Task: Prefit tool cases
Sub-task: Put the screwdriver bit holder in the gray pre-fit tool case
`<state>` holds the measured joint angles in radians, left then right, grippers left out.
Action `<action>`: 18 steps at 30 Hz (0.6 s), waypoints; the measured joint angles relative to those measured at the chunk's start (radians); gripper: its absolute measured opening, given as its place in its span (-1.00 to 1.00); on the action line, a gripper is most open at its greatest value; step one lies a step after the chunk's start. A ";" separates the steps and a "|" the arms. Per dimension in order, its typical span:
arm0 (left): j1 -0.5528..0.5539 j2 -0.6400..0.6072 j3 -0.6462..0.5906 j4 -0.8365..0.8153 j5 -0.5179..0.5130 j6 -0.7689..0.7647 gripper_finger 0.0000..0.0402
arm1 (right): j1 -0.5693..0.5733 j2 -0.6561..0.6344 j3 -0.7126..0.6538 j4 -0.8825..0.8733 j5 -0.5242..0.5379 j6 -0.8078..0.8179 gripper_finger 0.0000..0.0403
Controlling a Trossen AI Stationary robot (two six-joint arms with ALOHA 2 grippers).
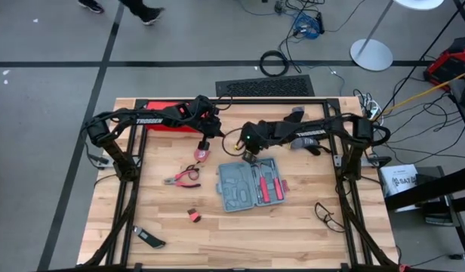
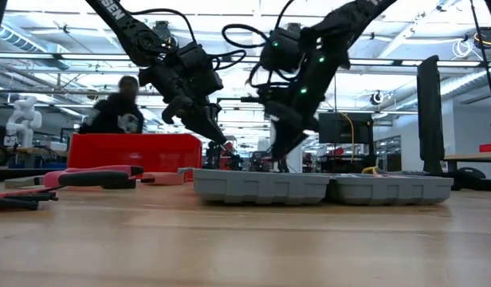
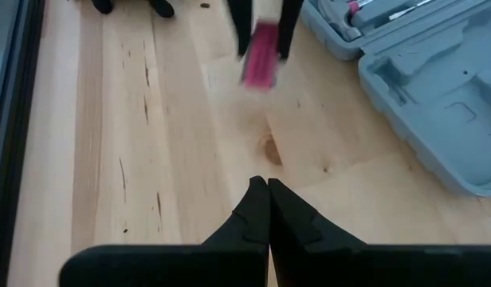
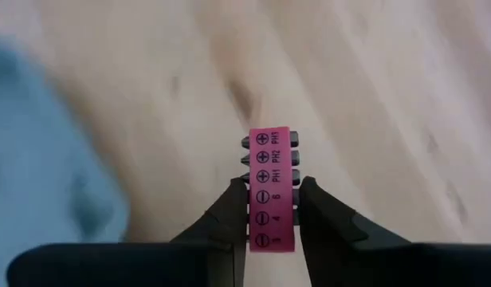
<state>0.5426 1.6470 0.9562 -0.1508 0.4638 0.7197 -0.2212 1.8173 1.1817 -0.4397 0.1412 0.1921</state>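
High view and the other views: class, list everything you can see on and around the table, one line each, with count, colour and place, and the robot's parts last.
tool case: one, blue-grey, open flat, mid-table.
red-handled tools: a few, in the case's right half.
bit holders: two, pink, one gripped above the table by the case's far edge, one on the table at the case's right edge.
pliers: one, red handles, left of the case.
red box: one, far-left table edge.
small item: one, red and black, nearer than the pliers.
black tool: one, near-left corner.
table: one, light wood.
person: one, dark clothes, behind the table.
left gripper: shut, empty, beyond the pliers.
right gripper: clamped on a bit holder.
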 joint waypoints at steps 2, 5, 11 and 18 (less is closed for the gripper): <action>0.000 0.000 0.000 0.000 0.000 0.000 -1.00 | 0.022 -0.031 -0.001 -0.069 -0.001 0.000 -0.62; 0.000 0.000 0.000 -0.001 0.000 0.000 -1.00 | 0.073 -0.080 0.003 -0.196 -0.001 0.009 -0.62; 0.000 0.000 0.000 -0.008 0.000 0.000 -1.00 | 0.217 -0.162 0.001 -0.387 -0.011 0.037 -0.62; 0.000 0.000 0.000 -0.009 0.000 0.000 -1.00 | 0.376 -0.239 0.001 -0.548 -0.007 -0.050 -0.62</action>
<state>0.5426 1.6470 0.9562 -0.1600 0.4641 0.7193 0.1548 1.5781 1.1828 -0.9873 0.1344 0.1417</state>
